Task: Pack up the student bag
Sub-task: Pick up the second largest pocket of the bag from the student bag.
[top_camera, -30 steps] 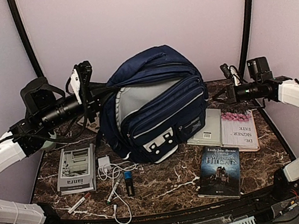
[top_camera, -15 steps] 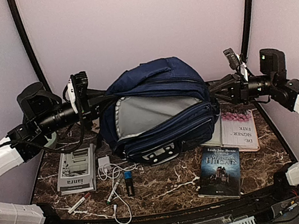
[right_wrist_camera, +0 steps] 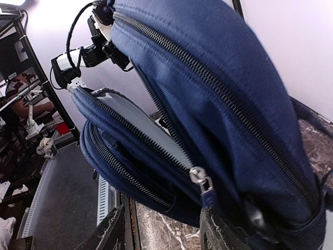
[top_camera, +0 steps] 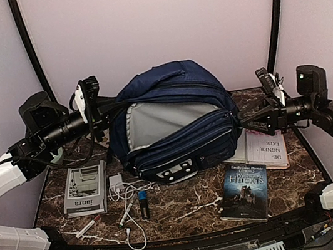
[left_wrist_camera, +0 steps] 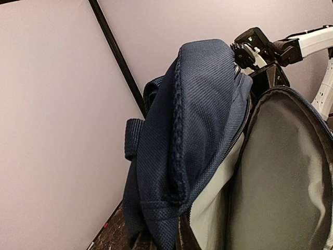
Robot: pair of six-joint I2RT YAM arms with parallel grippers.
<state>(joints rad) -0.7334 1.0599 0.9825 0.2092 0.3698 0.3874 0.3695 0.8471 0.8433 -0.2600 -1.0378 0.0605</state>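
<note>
The student bag (top_camera: 175,120), navy blue with a pale grey lining, lies on its side at mid table with its main compartment gaping toward the front. My left gripper (top_camera: 96,104) is shut on the bag's upper left fabric edge and holds it up. In the left wrist view the blue fabric (left_wrist_camera: 177,135) drapes over my fingers and hides them. My right gripper (top_camera: 253,121) stands open at the bag's right end. In the right wrist view its jaws (right_wrist_camera: 164,232) are spread below a zipper pull (right_wrist_camera: 203,183), with nothing between them.
A dark paperback (top_camera: 244,190) lies front right. A white-and-pink book (top_camera: 266,145) overlaps a pale book (top_camera: 233,145) beside the bag. A grey book (top_camera: 86,188), a white charger with cable (top_camera: 125,192), a dark marker and a pen (top_camera: 89,226) lie front left.
The bag has tipped from leaning upright to lying wide and low. My right gripper rose to the bag's right end and opened. The left gripper kept its hold.
</note>
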